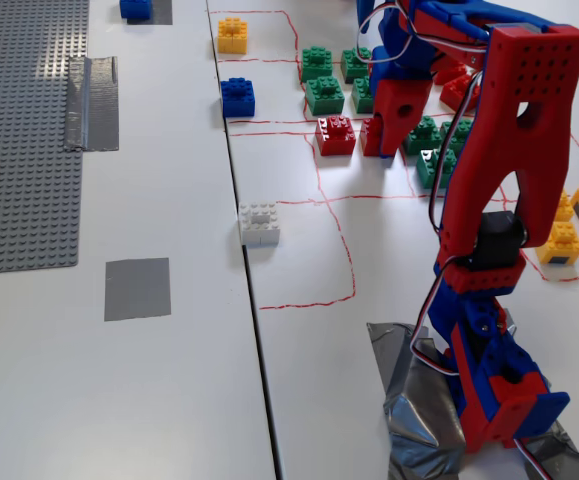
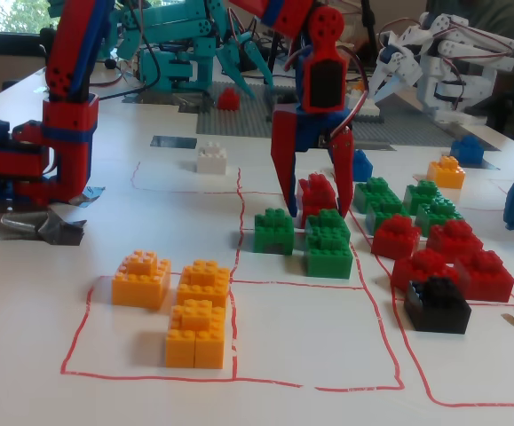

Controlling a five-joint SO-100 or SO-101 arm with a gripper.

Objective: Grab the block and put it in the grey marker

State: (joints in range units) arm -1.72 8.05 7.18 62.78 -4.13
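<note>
Two red blocks lie side by side at the edge of the brick cluster. One red block (image 1: 336,135) shows in full. The other block (image 1: 370,133) (image 2: 317,188) is partly covered by my gripper (image 1: 376,148) (image 2: 319,202). The gripper is open and low over the table, with one finger on each side of that block and small gaps still showing. The grey marker (image 1: 137,288) (image 2: 172,141) is a flat dark-grey square far from the gripper, past the white-grey brick (image 1: 259,224) (image 2: 210,158). Nothing lies on it.
Green bricks (image 1: 324,95) (image 2: 328,248) and more red bricks (image 2: 397,235) crowd around the gripper. Yellow bricks (image 2: 194,306), a blue brick (image 1: 237,97) and a black brick (image 2: 438,304) lie nearby. A grey baseplate (image 1: 24,130) and a tape strip (image 1: 92,102) lie beyond the marker. Other robot arms (image 2: 434,62) stand at the back.
</note>
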